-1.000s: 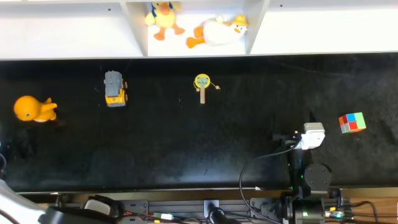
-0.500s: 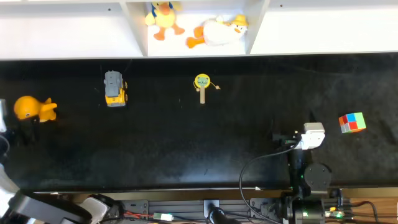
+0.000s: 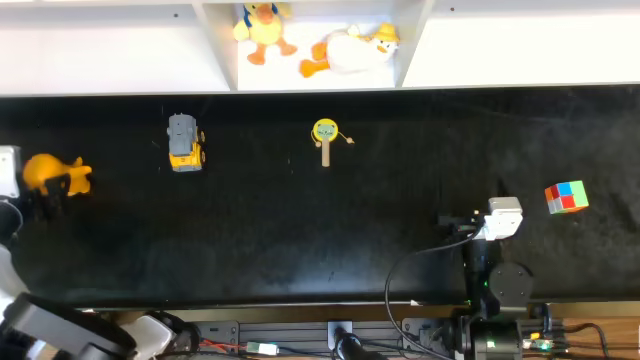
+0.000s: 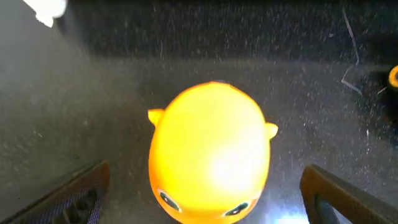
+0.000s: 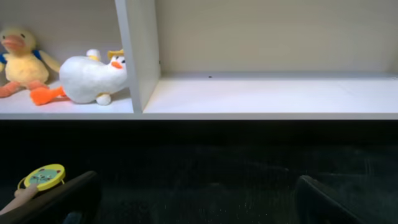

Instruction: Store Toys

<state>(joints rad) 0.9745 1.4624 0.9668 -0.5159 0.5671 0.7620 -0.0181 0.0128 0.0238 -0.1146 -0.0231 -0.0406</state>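
An orange round toy animal (image 3: pixel 60 174) lies at the far left of the black mat. My left gripper (image 3: pixel 46 190) is at it, open, with its fingers still above the orange toy (image 4: pixel 209 155) and no grip on it. My right gripper (image 3: pixel 447 221) hovers low at the right of the mat, open and holding nothing, facing the white shelf (image 5: pixel 273 96). On the mat also lie a yellow and grey truck (image 3: pixel 184 142), a yellow rattle drum (image 3: pixel 325 134) with a wooden handle, and a colourful cube (image 3: pixel 566 196).
The white shelf (image 3: pixel 120 50) runs along the back. Its middle compartment holds a yellow duck plush (image 3: pixel 262 25) and a white goose plush (image 3: pixel 350 50). The right wrist view shows a bare compartment beside those plushes and the rattle drum (image 5: pixel 42 177) low on the mat.
My left arm came up from the bottom left corner to the orange toy, and its fingers now hover above it. The right arm and the toys have not moved.
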